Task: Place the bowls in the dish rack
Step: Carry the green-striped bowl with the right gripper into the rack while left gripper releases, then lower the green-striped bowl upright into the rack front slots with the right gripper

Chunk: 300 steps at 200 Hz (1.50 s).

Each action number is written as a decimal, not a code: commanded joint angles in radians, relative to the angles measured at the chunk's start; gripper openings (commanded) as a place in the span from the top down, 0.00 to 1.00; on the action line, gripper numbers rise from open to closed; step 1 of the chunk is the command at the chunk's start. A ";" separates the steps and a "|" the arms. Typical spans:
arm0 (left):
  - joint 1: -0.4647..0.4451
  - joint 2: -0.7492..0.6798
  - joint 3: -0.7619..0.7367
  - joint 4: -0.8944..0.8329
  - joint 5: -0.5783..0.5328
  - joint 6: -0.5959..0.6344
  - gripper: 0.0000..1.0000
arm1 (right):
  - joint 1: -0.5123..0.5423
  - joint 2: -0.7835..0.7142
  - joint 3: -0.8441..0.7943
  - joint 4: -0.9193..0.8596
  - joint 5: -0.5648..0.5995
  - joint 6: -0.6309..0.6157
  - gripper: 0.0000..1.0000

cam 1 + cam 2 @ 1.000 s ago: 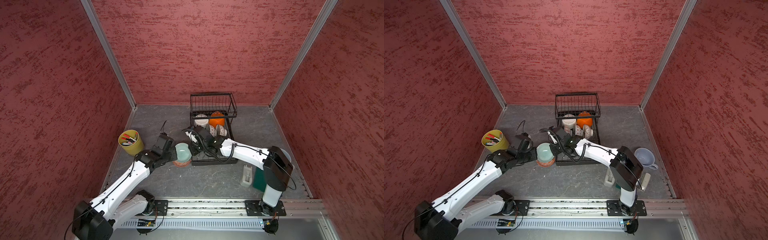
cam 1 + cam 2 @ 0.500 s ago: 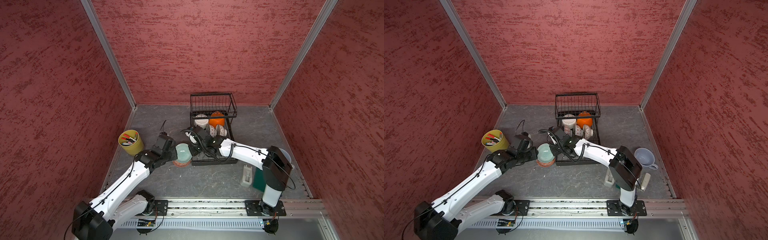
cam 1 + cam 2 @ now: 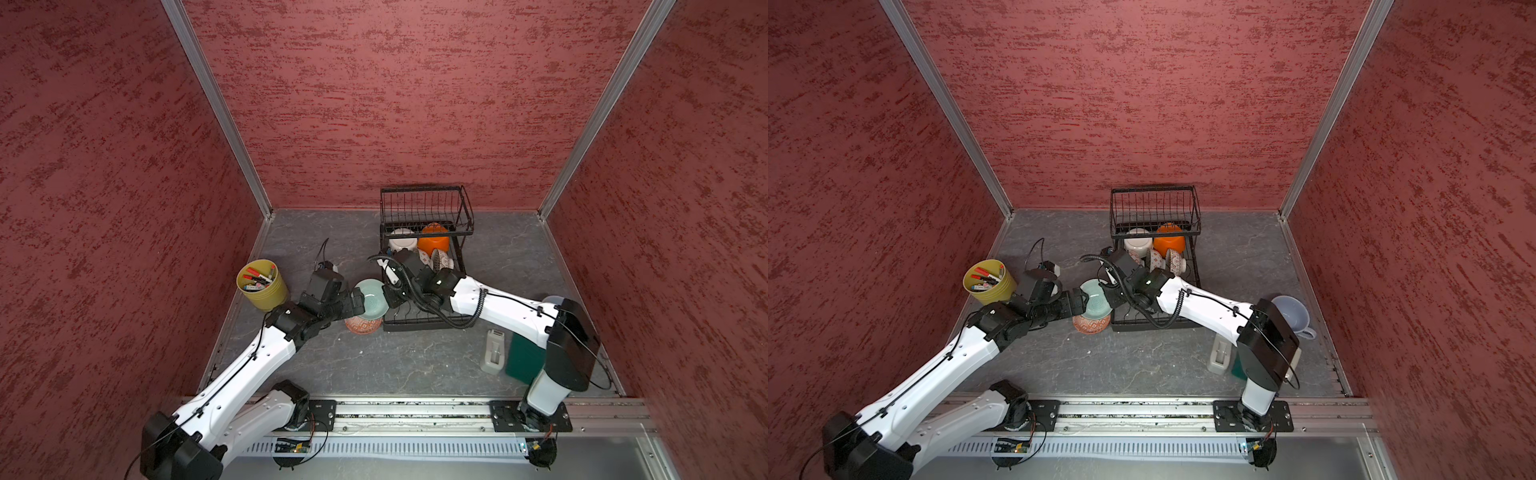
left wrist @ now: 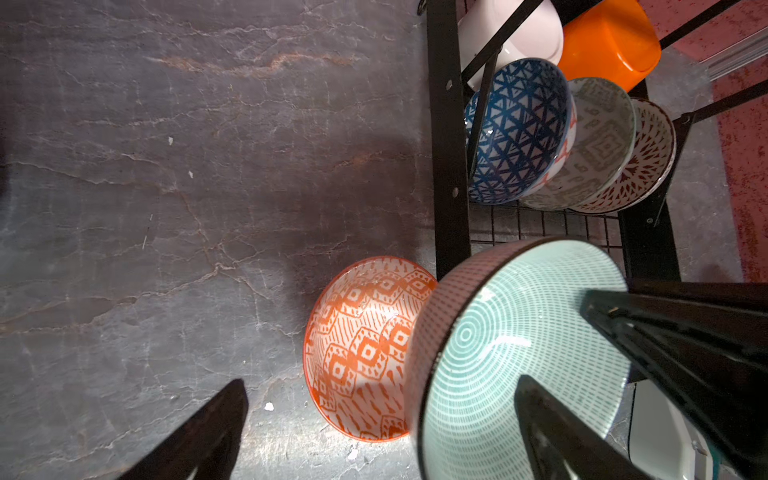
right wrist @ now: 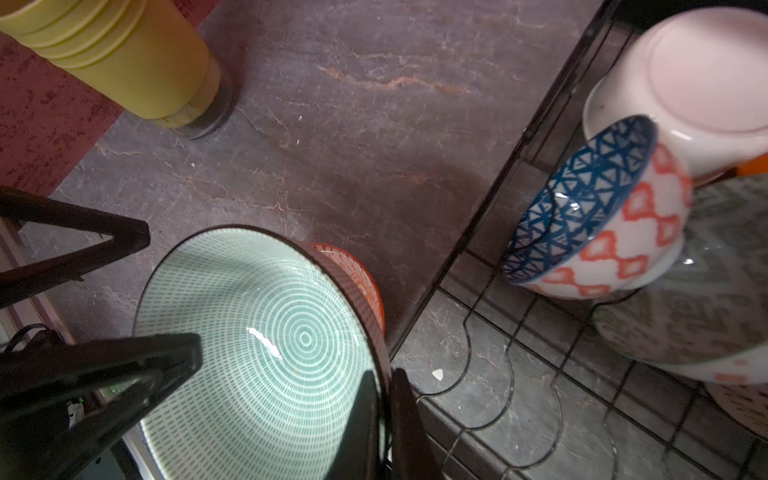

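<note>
Green bowl (image 3: 372, 300): rim in pinch of R claw (image 3: 387, 296); L claw (image 3: 360, 300) spread wide astride opp. rim

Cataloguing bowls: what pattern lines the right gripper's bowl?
The bowl is pale green with white concentric dashed rings; clearest in right wrist view.

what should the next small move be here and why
Probably carry the pale green patterned bowl sideways over the bare grid of the black wire dish rack: the right gripper is shut on its rim, the left gripper stands open, and it hangs just outside the rack.
</note>
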State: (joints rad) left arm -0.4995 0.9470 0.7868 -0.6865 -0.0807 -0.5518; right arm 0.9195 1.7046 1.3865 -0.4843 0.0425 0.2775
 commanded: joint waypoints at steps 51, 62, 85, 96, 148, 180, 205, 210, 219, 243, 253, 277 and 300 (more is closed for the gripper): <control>0.003 -0.033 -0.015 0.052 0.013 0.011 0.00 | 0.003 -0.098 -0.013 -0.123 0.376 -0.032 1.00; 0.005 -0.032 -0.025 0.064 0.014 0.010 0.00 | 0.002 -0.107 -0.019 -0.146 0.438 -0.034 1.00; 0.006 -0.024 -0.042 0.091 0.022 0.006 0.00 | -0.005 -0.112 -0.035 -0.195 0.547 -0.030 1.00; 0.007 -0.020 -0.045 0.099 0.023 0.006 0.00 | -0.009 -0.111 -0.051 -0.213 0.587 -0.028 1.00; 0.022 -0.013 -0.062 0.115 0.021 0.012 0.00 | -0.043 -0.109 -0.125 -0.295 0.736 -0.008 1.00; 0.038 -0.018 -0.076 0.128 0.031 0.017 0.00 | -0.071 -0.127 -0.159 -0.318 0.797 -0.013 1.00; 0.048 -0.017 -0.086 0.135 0.038 0.019 0.00 | -0.086 -0.122 -0.167 -0.346 0.862 -0.020 1.00; 0.052 -0.017 -0.089 0.139 0.038 0.019 0.00 | -0.088 -0.118 -0.167 -0.353 0.879 -0.020 1.00; 0.055 -0.017 -0.093 0.141 0.040 0.019 0.00 | -0.090 -0.112 -0.164 -0.363 0.902 -0.022 1.00; 0.068 -0.019 -0.104 0.154 0.042 0.019 0.00 | -0.097 -0.093 -0.159 -0.373 0.941 -0.038 1.00; 0.073 -0.018 -0.107 0.159 0.045 0.021 0.00 | -0.096 -0.083 -0.155 -0.379 0.958 -0.041 1.00; 0.086 -0.020 -0.113 0.166 0.048 0.027 0.00 | -0.096 -0.055 -0.139 -0.410 0.993 -0.042 1.00; 0.099 -0.020 -0.118 0.172 0.053 0.033 0.01 | -0.095 -0.030 -0.121 -0.442 0.999 -0.037 1.00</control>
State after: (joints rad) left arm -0.4145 0.9348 0.6815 -0.5484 -0.0406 -0.5411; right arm 0.8268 1.6535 1.2209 -0.8814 0.9539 0.2279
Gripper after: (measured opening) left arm 0.996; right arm 0.079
